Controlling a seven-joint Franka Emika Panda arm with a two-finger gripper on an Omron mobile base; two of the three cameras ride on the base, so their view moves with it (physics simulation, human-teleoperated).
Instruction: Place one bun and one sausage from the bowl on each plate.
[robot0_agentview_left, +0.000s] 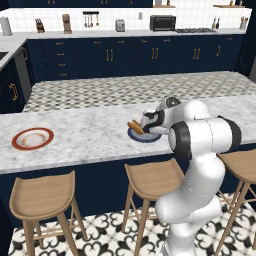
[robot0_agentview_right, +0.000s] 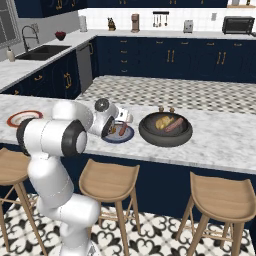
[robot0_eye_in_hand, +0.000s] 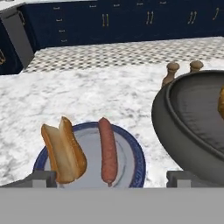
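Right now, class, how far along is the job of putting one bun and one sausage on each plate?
Done: the dark blue plate holds a split tan bun and a red-brown sausage. In hand: nothing; the open gripper hovers there. Left: the red-rimmed white plate is bare, with bun and sausage in the dark grey bowl.

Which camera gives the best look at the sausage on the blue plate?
The hand view: the sausage lies whole and close on the blue plate beside the bun. The right base view shows it small beside the arm; in the left base view I cannot make it out.

bun (robot0_eye_in_hand: 64, 151) and sausage (robot0_eye_in_hand: 108, 151) on blue plate (robot0_eye_in_hand: 137, 157), dark bowl (robot0_eye_in_hand: 192, 127) beside
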